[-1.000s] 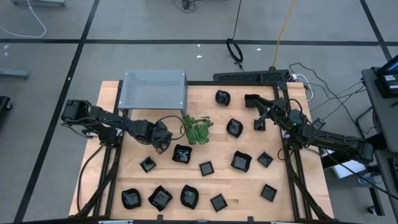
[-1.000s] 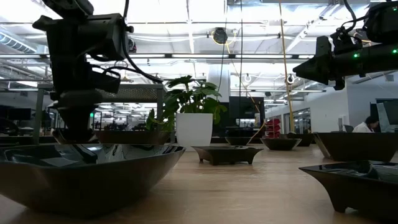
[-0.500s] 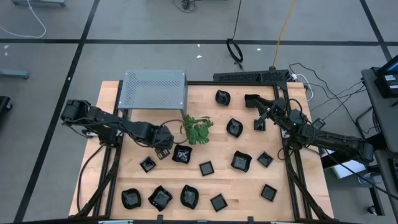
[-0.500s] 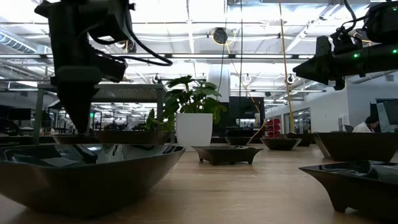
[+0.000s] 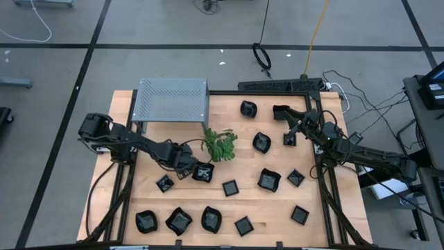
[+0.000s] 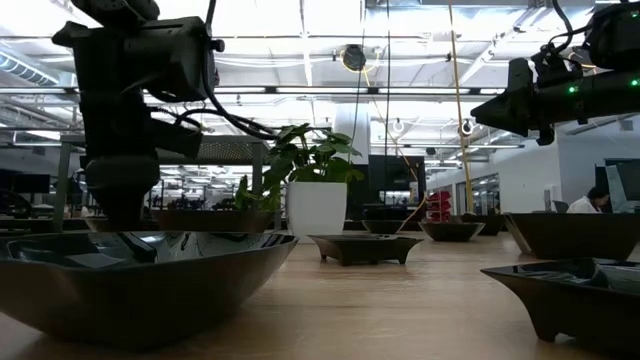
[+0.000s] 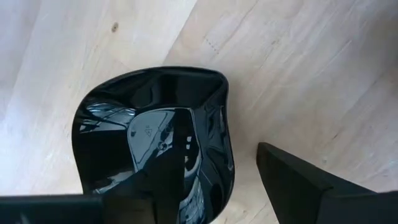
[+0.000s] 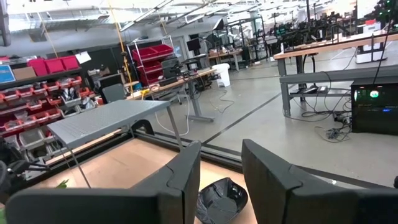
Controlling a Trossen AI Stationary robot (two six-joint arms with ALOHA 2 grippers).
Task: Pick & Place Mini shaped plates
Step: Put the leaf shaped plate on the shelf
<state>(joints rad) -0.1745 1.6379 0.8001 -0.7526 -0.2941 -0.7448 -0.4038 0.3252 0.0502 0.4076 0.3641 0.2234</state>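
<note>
- The left gripper [image 5: 196,170] is low over the middle of the tabletop [image 5: 326,222]. Its fingers [image 7: 311,180] are spread apart, with one finger inside a black square plate [image 7: 155,134] and the other outside that plate's rim.
- That plate sits flat on the wood, just beside the green plant sprig [image 5: 218,144].
- A small triangle mark is stamped inside the plate, but it is too small to read any letters.
- The right gripper [image 5: 288,128] hangs up in the air near the far right corner. Its fingers [image 8: 180,177] are a little apart and hold nothing.
- A rounded black plate [image 8: 221,198] lies on the tabletop just past those fingers.
- Many more mini shaped plates [image 5: 269,180] are spread over the tabletop, some square, some rounded, and a row of them [image 5: 179,221] lies along the near edge.
- A grey metal box with holes [image 5: 173,99] stands at the far left corner.
- The sprig stands in a white pot [image 6: 316,211].
</note>
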